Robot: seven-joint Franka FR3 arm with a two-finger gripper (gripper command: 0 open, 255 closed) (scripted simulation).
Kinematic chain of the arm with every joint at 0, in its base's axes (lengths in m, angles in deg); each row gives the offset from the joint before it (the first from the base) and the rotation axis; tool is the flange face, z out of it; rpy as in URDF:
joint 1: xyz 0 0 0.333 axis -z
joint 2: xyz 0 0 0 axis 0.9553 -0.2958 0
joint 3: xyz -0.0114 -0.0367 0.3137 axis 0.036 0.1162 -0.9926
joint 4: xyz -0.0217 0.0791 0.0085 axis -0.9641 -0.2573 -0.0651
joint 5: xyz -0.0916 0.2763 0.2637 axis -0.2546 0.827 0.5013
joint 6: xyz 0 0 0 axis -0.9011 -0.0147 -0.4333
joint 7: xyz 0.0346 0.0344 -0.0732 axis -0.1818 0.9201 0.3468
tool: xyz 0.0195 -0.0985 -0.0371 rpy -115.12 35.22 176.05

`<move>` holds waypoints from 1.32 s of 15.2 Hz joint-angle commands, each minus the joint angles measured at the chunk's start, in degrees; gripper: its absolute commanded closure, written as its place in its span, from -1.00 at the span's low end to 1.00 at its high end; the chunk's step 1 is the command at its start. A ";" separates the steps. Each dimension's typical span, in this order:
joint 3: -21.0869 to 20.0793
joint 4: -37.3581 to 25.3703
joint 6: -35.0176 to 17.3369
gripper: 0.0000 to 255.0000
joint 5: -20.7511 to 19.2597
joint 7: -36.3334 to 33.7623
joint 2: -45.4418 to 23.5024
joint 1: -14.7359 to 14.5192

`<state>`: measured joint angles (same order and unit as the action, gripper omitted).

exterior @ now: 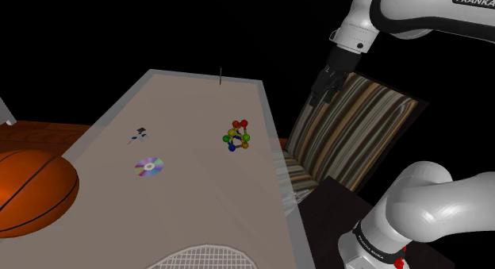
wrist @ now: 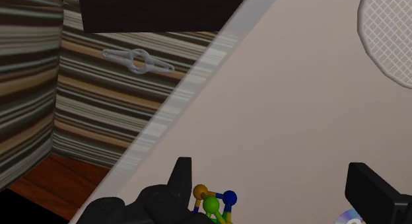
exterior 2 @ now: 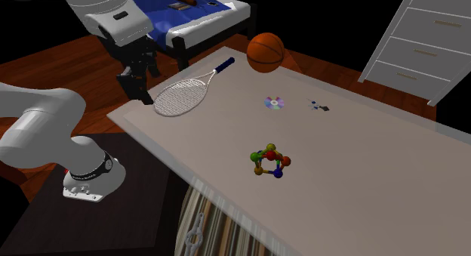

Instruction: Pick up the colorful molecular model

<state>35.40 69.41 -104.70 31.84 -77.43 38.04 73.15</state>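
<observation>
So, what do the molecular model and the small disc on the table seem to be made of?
The molecular model is probably plastic: smooth balls in red, green, yellow, blue and orange on thin rods. The disc looks like a CD, shiny plastic perhaps: its face shows a rainbow sheen.
</observation>
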 commanded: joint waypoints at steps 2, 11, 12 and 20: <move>-0.42 0.82 -2.15 -1.00 -0.20 0.00 -1.10 -0.05; -3.93 4.52 -21.30 -1.00 -2.68 -0.87 -14.60 -0.10; -4.29 4.49 -23.33 -1.00 -3.09 -1.10 -16.45 -0.04; -6.95 1.18 -37.90 -1.00 -8.21 -4.41 -32.86 1.01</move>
<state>28.89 71.42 -140.38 24.50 -81.09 7.97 74.03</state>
